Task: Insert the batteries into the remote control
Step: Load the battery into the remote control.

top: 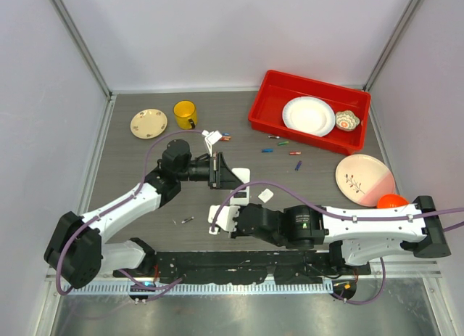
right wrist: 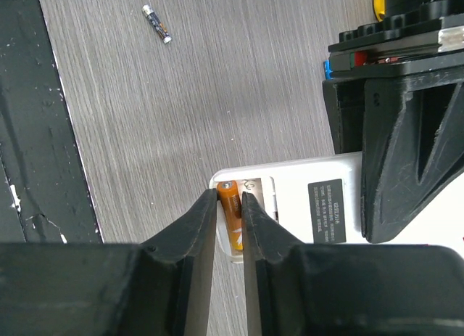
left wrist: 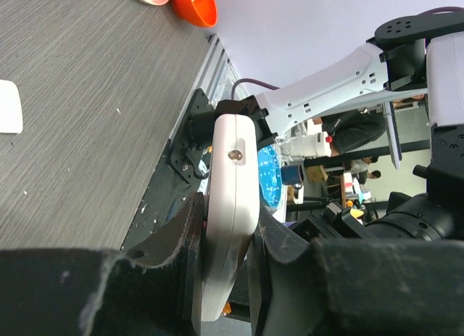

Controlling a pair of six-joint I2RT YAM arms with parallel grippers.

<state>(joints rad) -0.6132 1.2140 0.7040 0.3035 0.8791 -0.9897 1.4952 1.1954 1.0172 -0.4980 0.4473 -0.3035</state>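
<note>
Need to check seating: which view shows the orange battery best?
Right wrist: the orange battery sits in the right claw at the remote control's open compartment. Top external hides it under that claw; left wrist shows only the remote's end.

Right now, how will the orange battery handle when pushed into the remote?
Smooth, thin cylinder, so the orange battery may slip or pivot in the right gripper. Likely rigid, light. The remote, clamped by the left gripper, might shift under pushing.

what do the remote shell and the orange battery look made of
The remote control looks like moulded white plastic, smooth, slightly glossy, with a printed label. The orange battery is probably a metal cell in a shiny orange wrap, judging by its highlight.
</note>
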